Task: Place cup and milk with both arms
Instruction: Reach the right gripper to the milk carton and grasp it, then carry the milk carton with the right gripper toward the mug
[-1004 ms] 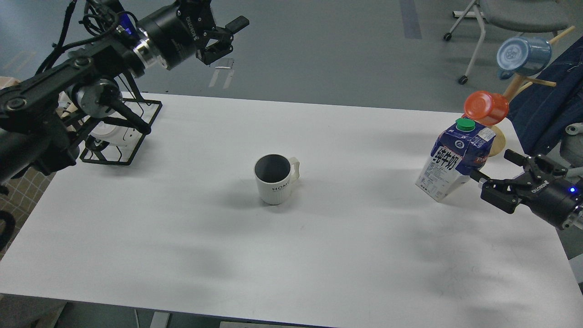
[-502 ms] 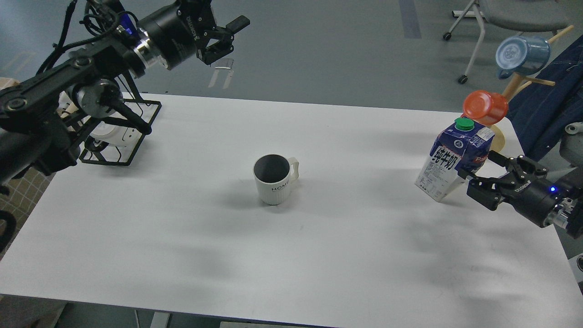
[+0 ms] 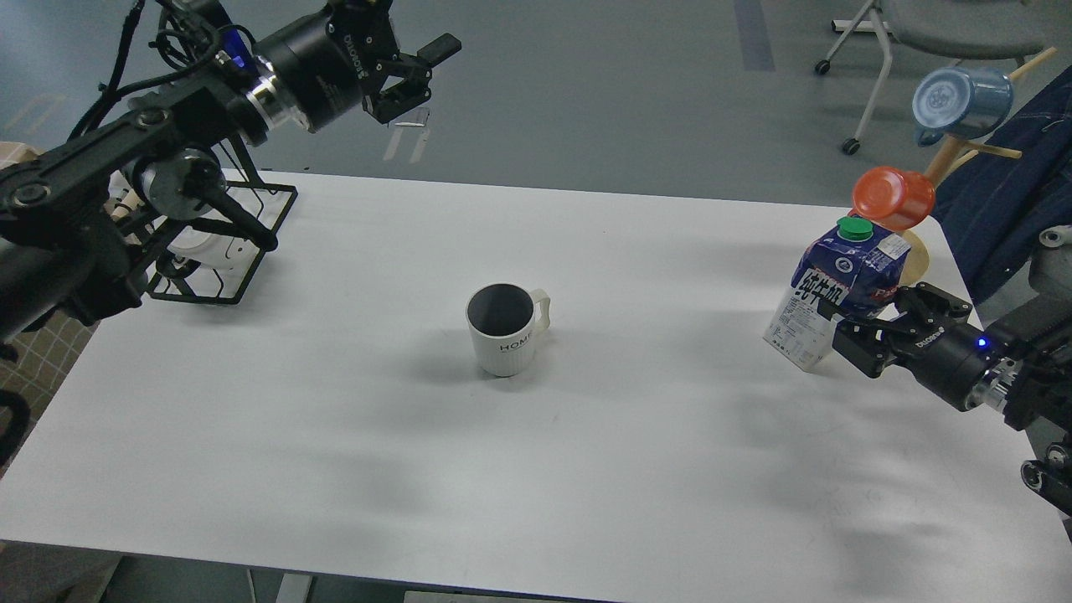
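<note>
The cup (image 3: 502,329), a white ribbed mug with "HOME" lettering and a dark inside, stands upright at the middle of the white table (image 3: 335,435), handle to the right. The milk (image 3: 837,285), a blue-and-white carton with a green cap, stands near the table's right edge. My right gripper (image 3: 871,318) is closing on the carton's lower right side, with its fingers reaching along either side of that corner. My left gripper (image 3: 421,71) is open and empty, held high above the table's far left edge, well away from the cup.
A black wire rack (image 3: 222,251) holding white cups stands at the table's left. A wooden mug tree at the far right carries an orange mug (image 3: 894,197) and a blue mug (image 3: 961,100). Dark blue cloth (image 3: 1005,201) hangs at the right; a chair (image 3: 946,25) stands behind.
My right gripper has moved left and slightly down, from clear of the carton to straddling its lower right side. The left arm, cup and carton have hardly moved.
</note>
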You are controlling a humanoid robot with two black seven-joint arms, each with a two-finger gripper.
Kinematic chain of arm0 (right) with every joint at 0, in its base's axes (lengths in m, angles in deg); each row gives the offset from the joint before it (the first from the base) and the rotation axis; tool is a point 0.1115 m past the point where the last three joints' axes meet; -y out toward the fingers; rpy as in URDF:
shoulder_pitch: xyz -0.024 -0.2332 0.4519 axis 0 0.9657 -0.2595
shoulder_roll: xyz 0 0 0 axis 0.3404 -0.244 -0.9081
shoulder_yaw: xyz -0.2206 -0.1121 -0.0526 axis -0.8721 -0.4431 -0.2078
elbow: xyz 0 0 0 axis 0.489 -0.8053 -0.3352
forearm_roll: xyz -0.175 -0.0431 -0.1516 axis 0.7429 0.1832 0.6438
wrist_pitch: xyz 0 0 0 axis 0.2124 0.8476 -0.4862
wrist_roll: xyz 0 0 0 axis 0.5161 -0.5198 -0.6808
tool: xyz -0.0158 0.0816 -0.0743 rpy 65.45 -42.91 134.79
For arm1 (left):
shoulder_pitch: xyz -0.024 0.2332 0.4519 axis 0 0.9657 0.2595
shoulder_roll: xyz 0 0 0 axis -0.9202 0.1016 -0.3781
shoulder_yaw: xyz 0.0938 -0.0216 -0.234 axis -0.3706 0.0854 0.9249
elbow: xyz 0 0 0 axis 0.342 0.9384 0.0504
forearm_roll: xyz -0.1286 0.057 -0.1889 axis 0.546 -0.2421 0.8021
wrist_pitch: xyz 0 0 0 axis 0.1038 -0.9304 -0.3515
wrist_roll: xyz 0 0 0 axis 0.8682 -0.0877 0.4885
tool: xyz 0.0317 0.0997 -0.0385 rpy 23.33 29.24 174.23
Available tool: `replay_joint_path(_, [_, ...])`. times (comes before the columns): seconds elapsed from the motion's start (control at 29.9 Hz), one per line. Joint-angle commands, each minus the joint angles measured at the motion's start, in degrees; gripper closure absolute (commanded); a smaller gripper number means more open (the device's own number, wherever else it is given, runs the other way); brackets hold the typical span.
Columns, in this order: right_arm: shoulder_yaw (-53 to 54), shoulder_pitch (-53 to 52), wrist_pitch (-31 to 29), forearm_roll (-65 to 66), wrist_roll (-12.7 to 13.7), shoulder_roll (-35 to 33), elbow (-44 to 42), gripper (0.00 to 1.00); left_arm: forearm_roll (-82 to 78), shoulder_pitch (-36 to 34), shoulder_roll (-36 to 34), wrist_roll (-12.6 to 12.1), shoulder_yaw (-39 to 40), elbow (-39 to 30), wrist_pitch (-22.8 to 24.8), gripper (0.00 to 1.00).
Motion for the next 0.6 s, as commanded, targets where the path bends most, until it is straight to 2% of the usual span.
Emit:
replay_joint_path(0.0, [0.0,0.0,0.0,0.0,0.0,0.4,-1.1,0.88,0.0,0.2,0.0,0.0,0.0,-0.1,0.0,0.02])
replay_joint_path(0.07, [0.0,0.0,0.0,0.0,0.0,0.4,-1.1,0.92,0.0,0.2,0.0,0.0,0.1,-0.1,0.0,0.02])
replay_joint_path(0.1, [0.0,-0.1,0.0,0.0,0.0,0.4,-1.1,1.0,0.0,0.2,0.0,0.0,0.1,-0.1,0.0,0.02])
replay_joint_path(0.37, [0.3,-0.3,0.0,-0.4,0.0,-0.2,0.8,1.0,0.0,0.3,0.0,0.0,0.4,-0.1,0.0,0.02])
replay_joint_path(0.57, [2.6,-2.0,0.0,-0.9,0.0,-1.7,9.5,1.0,0.0,0.3,0.0,0.0,0.4,-0.3,0.0,0.02])
